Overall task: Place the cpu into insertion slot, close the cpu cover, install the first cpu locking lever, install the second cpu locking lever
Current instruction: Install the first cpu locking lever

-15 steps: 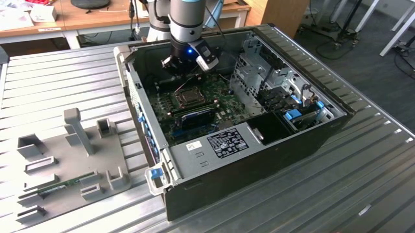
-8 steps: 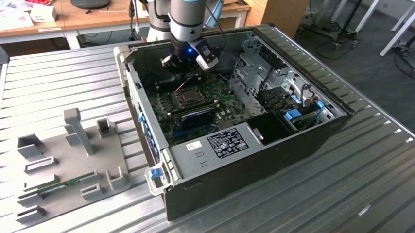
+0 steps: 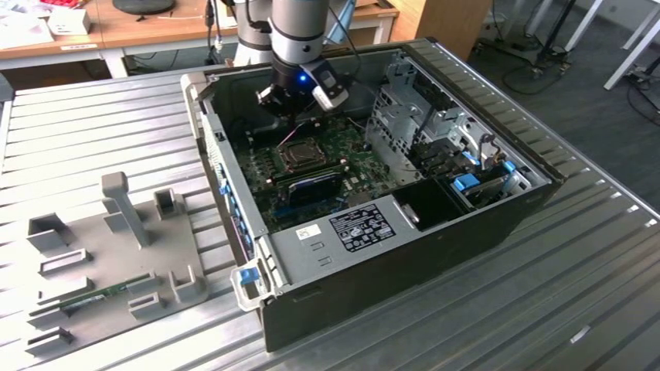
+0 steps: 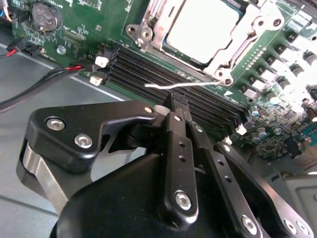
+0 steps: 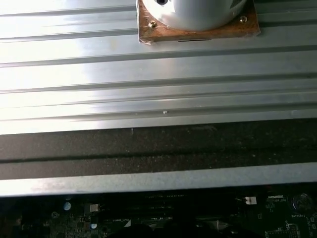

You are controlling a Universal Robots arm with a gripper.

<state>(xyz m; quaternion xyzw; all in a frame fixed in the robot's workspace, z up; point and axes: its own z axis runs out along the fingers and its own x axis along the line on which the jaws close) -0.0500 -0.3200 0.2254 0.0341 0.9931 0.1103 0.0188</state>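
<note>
Cpu (image 4: 200,27): it sits in the insertion slot (image 4: 142,32) on the green board (image 4: 94,20); its pale metal top shows in the second wrist view.
Cpu cover (image 4: 237,47): the silver frame lies flat around the cpu, whose top shows through its window.
Locking lever (image 4: 168,85): a thin silver wire juts out from one corner of the slot and runs over the black memory slots (image 4: 148,67). I cannot tell whether it is latched.
Gripper (image 4: 179,101): my two black fingers are clenched together with nothing visible between them. The tips are just beside the lever, over the memory slots, and I cannot tell whether they touch it.
Arm: in the exterior view my gripper (image 3: 297,104) hangs inside the open computer case (image 3: 413,255), above the board and near the slot.
Case: it lies on its side on the ribbed metal bench (image 3: 93,116).
Wires (image 4: 59,74): red and black leads run to black plugs at the board's edge.
Grey plate (image 3: 113,247): it lies on the bench toward the exterior view's left, close beside the case, and carries upright holders.
</note>
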